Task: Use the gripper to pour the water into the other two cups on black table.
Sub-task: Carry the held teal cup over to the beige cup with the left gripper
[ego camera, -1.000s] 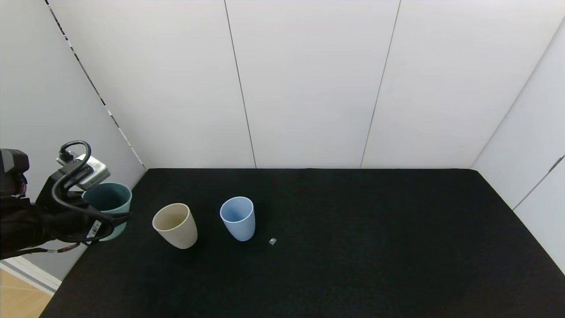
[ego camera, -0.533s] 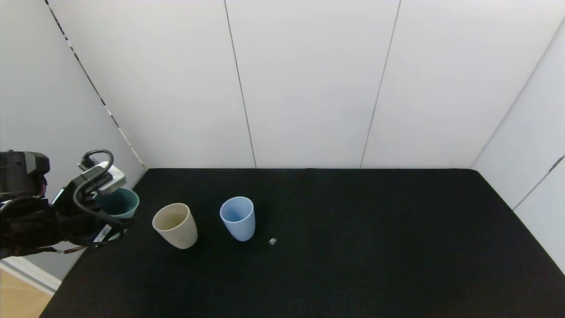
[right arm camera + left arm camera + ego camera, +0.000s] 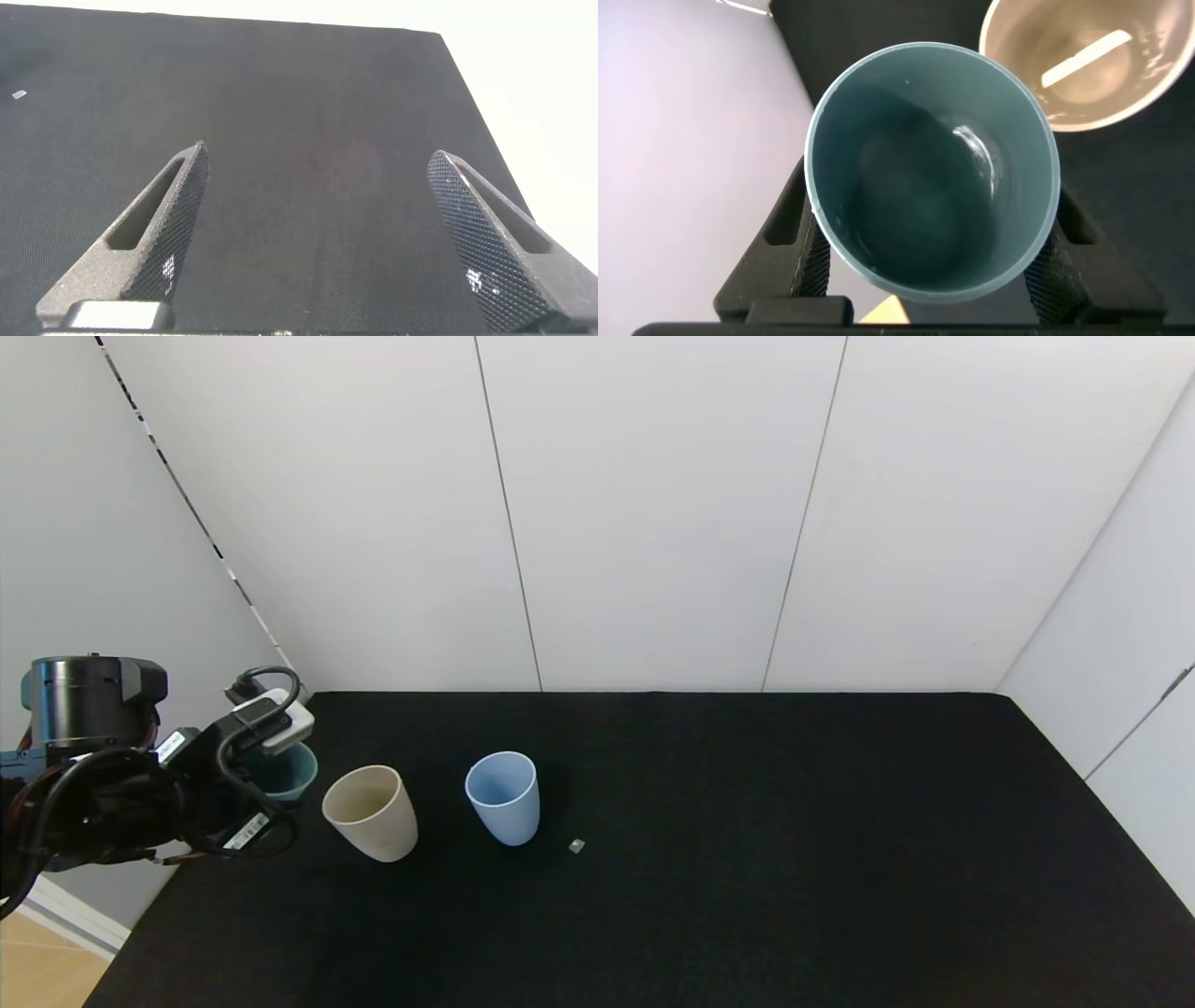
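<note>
My left gripper (image 3: pixel 271 784) is shut on a teal-green cup (image 3: pixel 283 773) and holds it at the left edge of the black table (image 3: pixel 747 859), just left of the beige cup (image 3: pixel 371 810). The left wrist view looks into the teal cup (image 3: pixel 929 173), where a glint marks clear water (image 3: pixel 971 154); a finger (image 3: pixel 808 252) presses each side. The beige cup (image 3: pixel 1083 61) lies close beyond it. The light blue cup (image 3: pixel 504 796) stands upright to the right of the beige one. My right gripper (image 3: pixel 318 238) is open and empty over bare table, out of the head view.
A tiny pale speck (image 3: pixel 577 846) lies on the table right of the blue cup; it also shows in the right wrist view (image 3: pixel 19 94). White wall panels (image 3: pixel 653 513) close the back and sides. The table's left edge (image 3: pixel 140 919) drops to the floor.
My left gripper has carried the teal cup to the right and farther over the table, closer to the beige cup. The beige and blue cups have not moved.
</note>
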{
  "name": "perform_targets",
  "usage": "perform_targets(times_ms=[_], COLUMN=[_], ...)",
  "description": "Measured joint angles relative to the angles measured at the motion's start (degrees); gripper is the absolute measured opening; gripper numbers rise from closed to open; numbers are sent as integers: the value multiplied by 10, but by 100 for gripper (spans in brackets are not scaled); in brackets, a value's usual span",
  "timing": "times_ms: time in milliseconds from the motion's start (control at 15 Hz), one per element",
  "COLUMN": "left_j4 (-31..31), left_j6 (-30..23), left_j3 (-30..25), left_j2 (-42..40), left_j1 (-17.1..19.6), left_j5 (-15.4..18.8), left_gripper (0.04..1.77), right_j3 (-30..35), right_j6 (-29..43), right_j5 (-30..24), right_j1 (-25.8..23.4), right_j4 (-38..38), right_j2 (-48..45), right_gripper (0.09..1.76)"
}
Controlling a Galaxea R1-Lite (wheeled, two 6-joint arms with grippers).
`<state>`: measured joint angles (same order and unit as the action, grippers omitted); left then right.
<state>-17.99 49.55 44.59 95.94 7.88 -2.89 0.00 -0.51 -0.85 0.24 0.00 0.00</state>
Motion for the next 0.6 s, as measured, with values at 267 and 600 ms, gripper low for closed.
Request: perform_targets(times_ms=[267, 600], left_j4=[0, 0], left_j6=[21, 53], left_j3=[14, 21], left_j2=[10, 18], left_j1=[-20, -42], left_j5=[-35, -75], left_gripper=[115, 115], right_j3=[0, 0], right_j6=[0, 0], right_j5=[0, 0], right_j1=[0, 0], right_j4=[0, 0], right_j2=[0, 0], right_gripper=[171, 171])
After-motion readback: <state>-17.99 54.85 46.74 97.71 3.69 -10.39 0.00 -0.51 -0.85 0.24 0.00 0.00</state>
